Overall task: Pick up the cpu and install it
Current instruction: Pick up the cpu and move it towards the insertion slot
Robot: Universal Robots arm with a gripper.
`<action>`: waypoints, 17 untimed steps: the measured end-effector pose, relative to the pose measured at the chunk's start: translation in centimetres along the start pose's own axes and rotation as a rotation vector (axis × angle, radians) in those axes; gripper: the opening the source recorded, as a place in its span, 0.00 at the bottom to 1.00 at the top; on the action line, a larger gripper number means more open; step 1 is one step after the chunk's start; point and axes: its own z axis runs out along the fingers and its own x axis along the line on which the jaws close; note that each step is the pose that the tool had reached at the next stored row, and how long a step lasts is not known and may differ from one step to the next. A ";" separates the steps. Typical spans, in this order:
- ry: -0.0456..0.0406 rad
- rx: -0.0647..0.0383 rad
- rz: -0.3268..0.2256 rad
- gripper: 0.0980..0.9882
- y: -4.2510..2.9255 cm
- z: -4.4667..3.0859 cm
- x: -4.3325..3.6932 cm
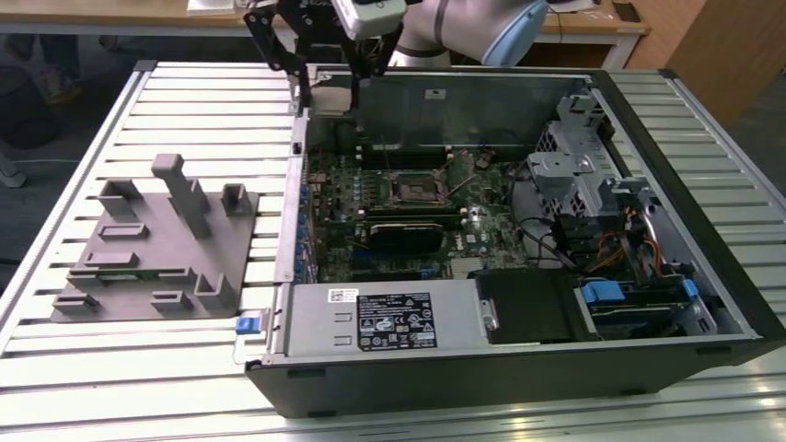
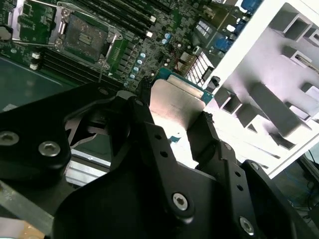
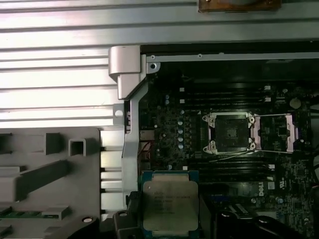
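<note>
The gripper is clamped on the cpu, pinching two opposite edges of the flat chip, whose silvery top faces the first wrist camera. It hangs above the computer case, by the wall beside the grey tray. The empty socket lies deeper inside, well apart, its hinged cover swung open beside it.

The exterior view looks down from high and well back onto the computer case on the bench, with the socket near the middle and the arm beyond it. The first wrist view faces straight down on the socket from nearer, while the second wrist view looks slantwise past the gripper and its cpu toward that socket. All three share the socket and the grey tray beside the case.
</note>
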 end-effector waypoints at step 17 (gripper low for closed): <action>-0.0011 0.000 0.000 0.50 1.18 -0.02 -6.65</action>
